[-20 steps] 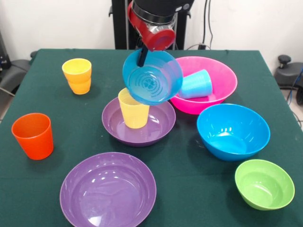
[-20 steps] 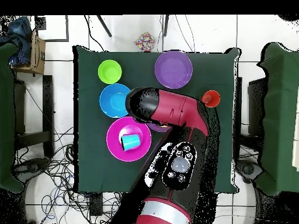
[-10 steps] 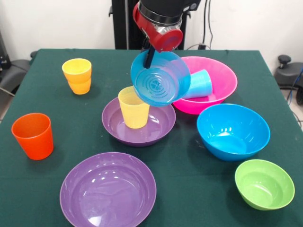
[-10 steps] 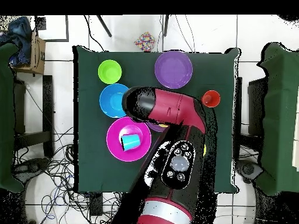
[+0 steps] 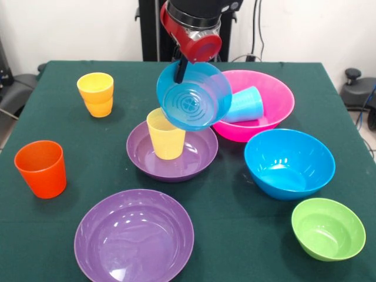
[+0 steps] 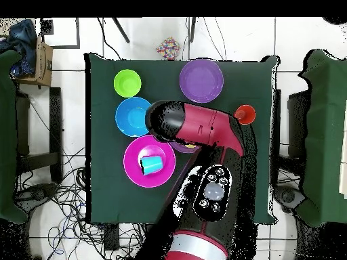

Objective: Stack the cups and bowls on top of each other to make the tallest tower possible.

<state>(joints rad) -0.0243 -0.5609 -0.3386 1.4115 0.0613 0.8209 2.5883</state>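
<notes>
So the fingers (image 5: 181, 69) pinch the small blue bowl (image 5: 194, 95) by its rim, tilted, just above the pale yellow cup (image 5: 166, 134).

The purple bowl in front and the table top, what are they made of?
The purple bowl looks like smooth, glossy plastic: small white light spots shine on its inside and its colour is even all over. The table seems covered in dark green cloth, matte with no shine, and its edge droops softly at the corners. What is underneath cannot be seen.
</notes>
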